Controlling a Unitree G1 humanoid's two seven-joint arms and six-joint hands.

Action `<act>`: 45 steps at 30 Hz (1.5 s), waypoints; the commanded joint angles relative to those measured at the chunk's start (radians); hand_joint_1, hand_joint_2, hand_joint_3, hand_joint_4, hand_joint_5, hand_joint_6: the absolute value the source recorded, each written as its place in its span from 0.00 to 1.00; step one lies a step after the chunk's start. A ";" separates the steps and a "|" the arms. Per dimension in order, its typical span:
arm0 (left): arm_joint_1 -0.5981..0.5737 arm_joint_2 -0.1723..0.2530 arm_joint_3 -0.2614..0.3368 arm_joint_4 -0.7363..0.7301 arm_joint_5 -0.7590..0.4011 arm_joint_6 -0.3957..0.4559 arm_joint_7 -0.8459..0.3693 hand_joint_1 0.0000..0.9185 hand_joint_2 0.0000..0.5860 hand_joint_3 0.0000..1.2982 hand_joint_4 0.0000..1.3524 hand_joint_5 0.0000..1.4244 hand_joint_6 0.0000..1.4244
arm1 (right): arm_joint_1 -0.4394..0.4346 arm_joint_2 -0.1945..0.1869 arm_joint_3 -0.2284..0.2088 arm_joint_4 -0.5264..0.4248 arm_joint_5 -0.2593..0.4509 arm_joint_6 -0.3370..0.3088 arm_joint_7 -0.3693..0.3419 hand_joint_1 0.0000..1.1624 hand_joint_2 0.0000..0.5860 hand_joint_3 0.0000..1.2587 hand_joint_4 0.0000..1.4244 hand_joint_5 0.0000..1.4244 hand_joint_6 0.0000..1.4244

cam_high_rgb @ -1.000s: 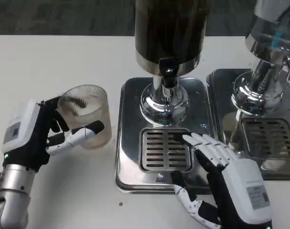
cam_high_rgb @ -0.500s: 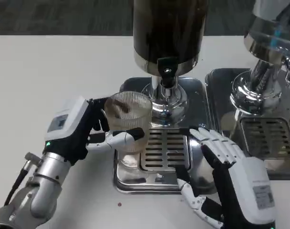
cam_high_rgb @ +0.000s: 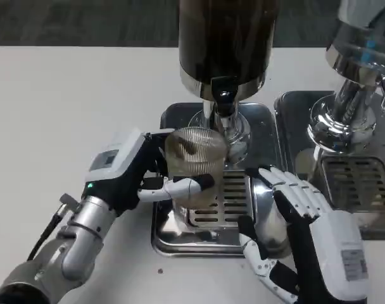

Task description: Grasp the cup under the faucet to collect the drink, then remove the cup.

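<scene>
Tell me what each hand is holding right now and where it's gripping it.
The left hand holds the ribbed glass cup by its side wall, fingers wrapped around the lower half. The right hand holds nothing, fingers spread over the drip tray.

White table (cam_high_rgb: 66, 88), two steel drip trays (cam_high_rgb: 170, 235) (cam_high_rgb: 287, 107) side by side, small speck, perhaps a crumb (cam_high_rgb: 159, 271)

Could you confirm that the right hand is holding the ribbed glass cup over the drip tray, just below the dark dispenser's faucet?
Not quite: the head view shows the left hand holding the ribbed glass cup over the drip tray, below the faucet. The right hand holds nothing.
</scene>
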 commanded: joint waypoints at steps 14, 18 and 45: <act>-0.047 -0.021 -0.051 -0.011 0.015 -0.022 -0.063 0.13 0.26 0.29 0.30 0.36 0.30 | 0.034 0.029 -0.012 -0.015 0.014 0.013 -0.013 0.37 0.79 0.23 0.16 0.16 0.15; -0.040 -0.013 -0.042 -0.019 -0.001 -0.029 -0.100 0.10 0.22 0.23 0.25 0.31 0.26 | 0.032 0.032 -0.011 -0.011 0.017 0.011 -0.010 0.36 0.79 0.23 0.16 0.17 0.16; 0.211 0.181 0.164 -0.424 -0.207 -0.070 -0.269 0.00 0.19 0.14 0.16 0.19 0.17 | -0.023 0.029 -0.009 0.031 0.051 -0.013 -0.003 0.36 0.79 0.23 0.16 0.17 0.17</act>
